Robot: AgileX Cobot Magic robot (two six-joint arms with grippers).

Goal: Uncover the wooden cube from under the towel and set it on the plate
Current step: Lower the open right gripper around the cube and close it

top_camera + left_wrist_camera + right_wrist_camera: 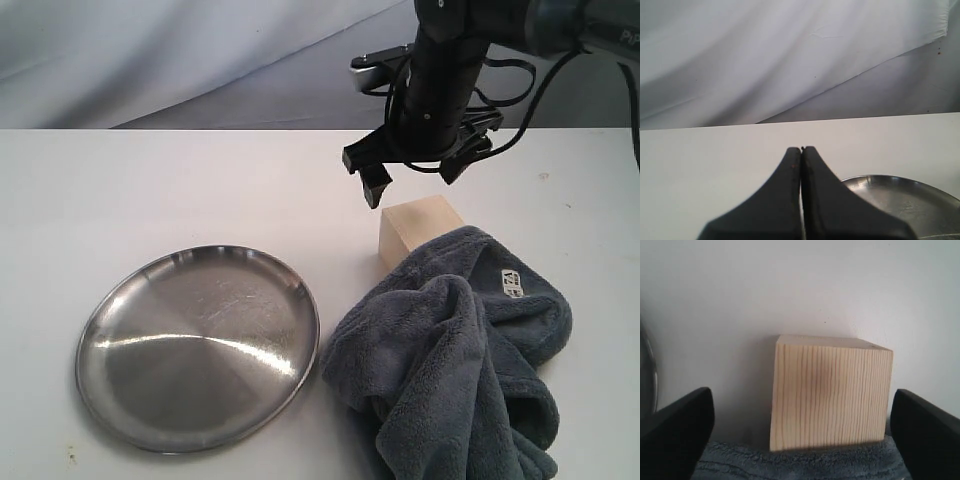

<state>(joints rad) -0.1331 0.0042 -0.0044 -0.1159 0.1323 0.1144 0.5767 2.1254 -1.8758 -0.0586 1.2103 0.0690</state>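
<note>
Wooden cube (416, 229) is sitting in the open on the white table (150, 200), right of centre in the exterior view, with its top and one side face showing. Only the towel's (455, 350) upper edge is lapping against its lower right side. The rest of the towel is lying bunched toward the lower right corner of the frame, so the uncovering part of the job is looking essentially done.

The right gripper (412, 185) is hanging just above the cube, not touching it, with its jaws spread wide. In the right wrist view, its fingers (679, 432) are standing out to either side of the cube's grained face with clear gaps between, gripping nothing. The left gripper (801, 152) is idling with its tips pressed together over bare table, empty, with the plate's (905, 192) rim showing beside it.

What is remaining, judging from this, is the whole transfer. The arm is needing to come down, close on the cube, lift it free of the fleece and carry it over to the plate, which is lying empty in the lower left of the exterior frame, near the towel and a little apart from the cube.
</note>
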